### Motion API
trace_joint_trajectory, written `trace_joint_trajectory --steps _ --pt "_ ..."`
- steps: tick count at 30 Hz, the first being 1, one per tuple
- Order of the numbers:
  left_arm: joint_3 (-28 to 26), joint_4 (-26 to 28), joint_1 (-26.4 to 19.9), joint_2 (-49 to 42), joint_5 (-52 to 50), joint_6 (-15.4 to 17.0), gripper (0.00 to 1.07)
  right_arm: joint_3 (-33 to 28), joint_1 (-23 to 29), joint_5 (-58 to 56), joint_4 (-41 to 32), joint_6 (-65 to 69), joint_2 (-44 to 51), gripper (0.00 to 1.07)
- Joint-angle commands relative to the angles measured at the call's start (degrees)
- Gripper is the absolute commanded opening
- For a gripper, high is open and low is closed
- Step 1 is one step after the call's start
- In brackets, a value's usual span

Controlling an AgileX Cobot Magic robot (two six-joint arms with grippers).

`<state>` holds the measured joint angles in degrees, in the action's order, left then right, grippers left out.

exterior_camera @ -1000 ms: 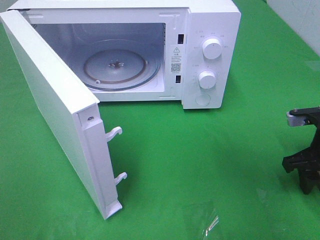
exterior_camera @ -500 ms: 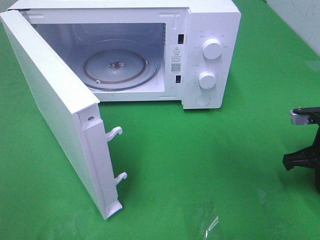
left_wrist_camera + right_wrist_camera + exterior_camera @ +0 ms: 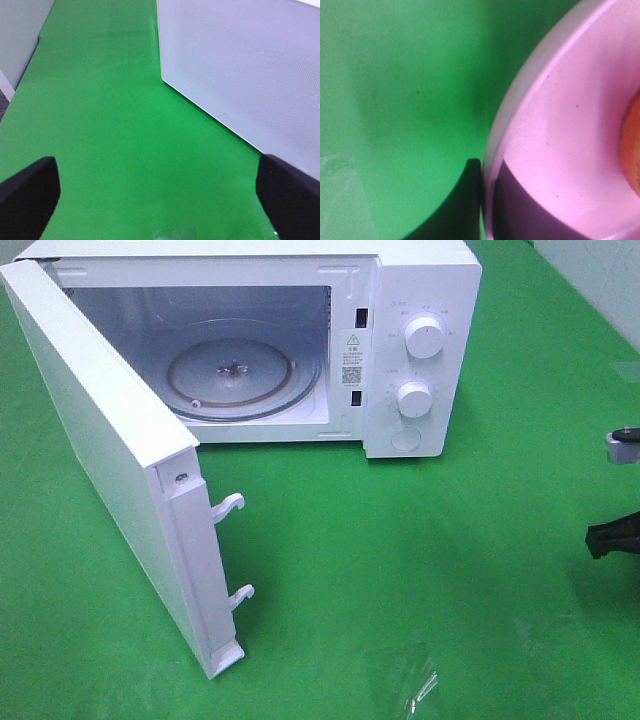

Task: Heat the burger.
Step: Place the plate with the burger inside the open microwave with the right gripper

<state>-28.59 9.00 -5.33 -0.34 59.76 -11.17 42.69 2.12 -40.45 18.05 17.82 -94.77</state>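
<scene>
1. High view: the microwave point(image 3: 420, 300) is seen on a green cloth point(image 3: 450, 570), its door point(image 3: 110, 460) swung wide open and the glass turntable point(image 3: 235, 375) exposed. A label point(image 3: 353, 355) with a warning triangle and a QR code is stuck beside the cavity. Its print, and the marks round the two knobs point(image 3: 424, 340), are too small to be read. Of the right arm point(image 3: 615, 538) only black and silver parts are shown, cut off by the right edge. A scrap of clear film point(image 3: 425, 690) lies near the front edge.

2. Left wrist view: the left gripper point(image 3: 157, 185) is held wide apart over the cloth. Only the dark tips of its fingers point(image 3: 27, 200) are caught, and nothing is between them. The dotted white outer face of the door is seen beside it, which the high view hides.

3. Right wrist view: the right gripper point(image 3: 487, 200) is clamped on the rim of a pink plate point(image 3: 560, 150), one dark finger outside and one inside, both blurred by closeness. The burger point(image 3: 633, 145) sits on that plate, shown only here and only as an orange sliver cut off by the frame.
</scene>
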Motion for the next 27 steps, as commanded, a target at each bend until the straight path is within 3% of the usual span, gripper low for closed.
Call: trace_joint_trajectory --steps 1,10,27 --pt "0.2 0.2 0.1 -1.1 -0.3 0.4 1.00 -0.3 2.3 -2.8 4.4 1.8 3.6 0.00" --pt "0.2 0.2 0.1 -1.1 -0.3 0.4 1.00 -0.3 9.9 -6.9 12.1 7.6 8.3 0.00" --pt "0.2 0.2 0.1 -1.1 -0.3 0.4 1.00 -1.5 21.9 -14.7 17.1 10.4 9.3 0.00"
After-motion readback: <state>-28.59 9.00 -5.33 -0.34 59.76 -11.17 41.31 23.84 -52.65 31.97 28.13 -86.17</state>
